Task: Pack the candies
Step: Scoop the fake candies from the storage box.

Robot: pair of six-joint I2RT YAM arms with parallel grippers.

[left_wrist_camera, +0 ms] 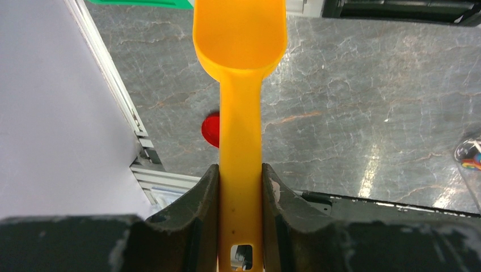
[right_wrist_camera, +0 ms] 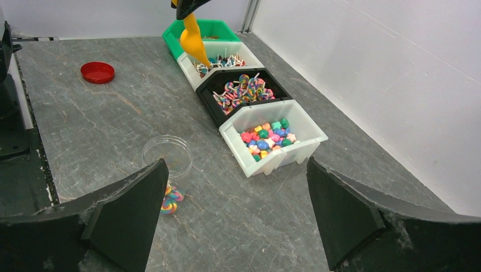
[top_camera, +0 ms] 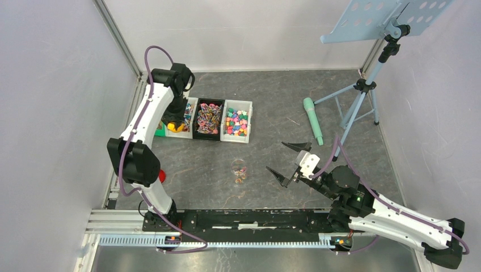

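The candies [right_wrist_camera: 266,136] fill a white bin [top_camera: 237,122] at the right of a row; more swirled and stick sweets lie in the black bin [right_wrist_camera: 241,90] and the far white bin [right_wrist_camera: 218,59]. My left gripper [left_wrist_camera: 240,170] is shut on the handle of an orange scoop [left_wrist_camera: 241,85], whose bowl looks empty and hangs over the far white bin [top_camera: 187,116]. A clear jar [right_wrist_camera: 166,156] stands upright on the table with a few rainbow sweets [right_wrist_camera: 167,201] at its bottom. My right gripper [right_wrist_camera: 236,164] is open, empty, just right of the jar [top_camera: 239,169].
A red round lid [top_camera: 162,175] lies near the left arm's base. A green bin [right_wrist_camera: 207,28] ends the row by the left wall. A teal stick-shaped object [top_camera: 313,119] and a tripod stand [top_camera: 363,85] occupy the back right.
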